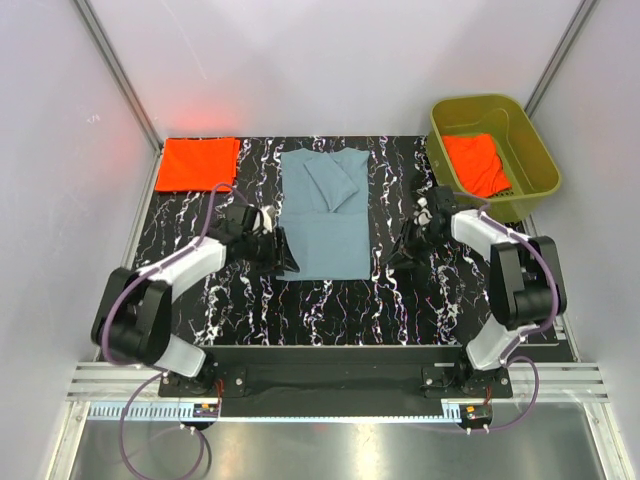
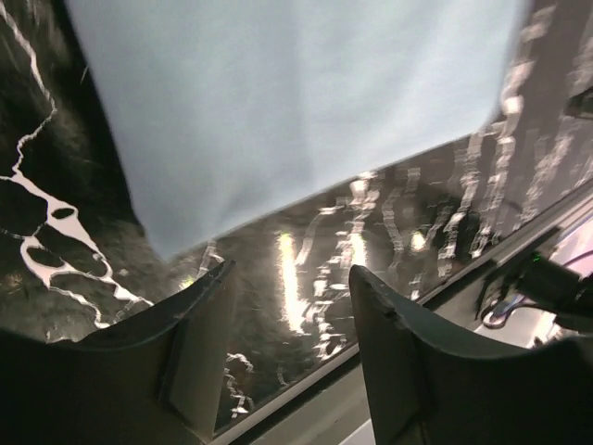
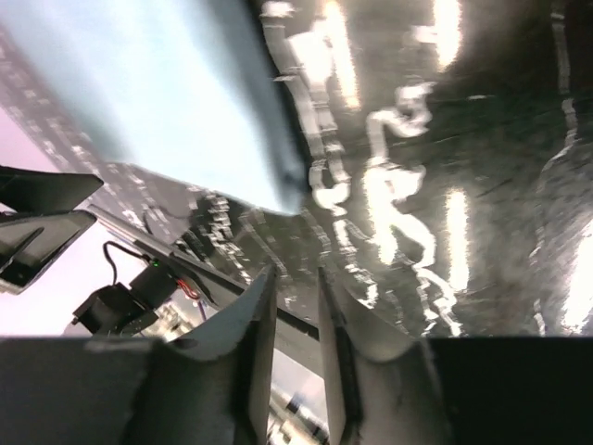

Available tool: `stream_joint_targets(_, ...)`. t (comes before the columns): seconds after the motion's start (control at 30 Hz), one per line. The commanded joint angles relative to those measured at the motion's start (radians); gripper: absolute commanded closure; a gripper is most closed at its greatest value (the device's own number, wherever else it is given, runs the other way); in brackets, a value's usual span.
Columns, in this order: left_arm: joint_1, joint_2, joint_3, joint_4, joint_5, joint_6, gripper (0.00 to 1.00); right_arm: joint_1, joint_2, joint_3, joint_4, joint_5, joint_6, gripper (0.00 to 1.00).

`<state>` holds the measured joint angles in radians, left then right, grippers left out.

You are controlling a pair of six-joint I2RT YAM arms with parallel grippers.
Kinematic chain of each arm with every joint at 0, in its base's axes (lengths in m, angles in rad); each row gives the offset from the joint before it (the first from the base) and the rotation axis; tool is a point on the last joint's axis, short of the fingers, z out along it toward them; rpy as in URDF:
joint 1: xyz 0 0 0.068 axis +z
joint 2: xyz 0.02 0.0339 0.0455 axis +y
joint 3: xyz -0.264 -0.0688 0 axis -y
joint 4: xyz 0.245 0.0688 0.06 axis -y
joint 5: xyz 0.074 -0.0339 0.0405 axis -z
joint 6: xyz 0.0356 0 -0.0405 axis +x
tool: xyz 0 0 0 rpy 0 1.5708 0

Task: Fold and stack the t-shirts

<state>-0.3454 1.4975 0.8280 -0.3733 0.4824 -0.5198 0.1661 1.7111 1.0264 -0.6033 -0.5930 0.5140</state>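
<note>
Dusty blue-grey cloth t-shirt (image 1: 322, 215) looks light and floppy, so I'd pinch its 5 and 7 o'clock hem corners; left fingers (image 2: 196, 352) wide, right fingers (image 3: 363, 345) barely ajar, both empty.

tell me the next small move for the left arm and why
Likely ease the left gripper forward onto the near corner of the blue-grey shirt and close: its jaws stand open and empty just short of that corner.
</note>
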Motion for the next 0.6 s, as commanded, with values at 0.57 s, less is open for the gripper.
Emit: stream_joint_targets(0.57, 0.114, 0.231, 0.002, 0.241, 0.135, -0.056, 0.5, 0.064, 0.337, 0.275, 0.171, -0.153, 0.066, 0.5)
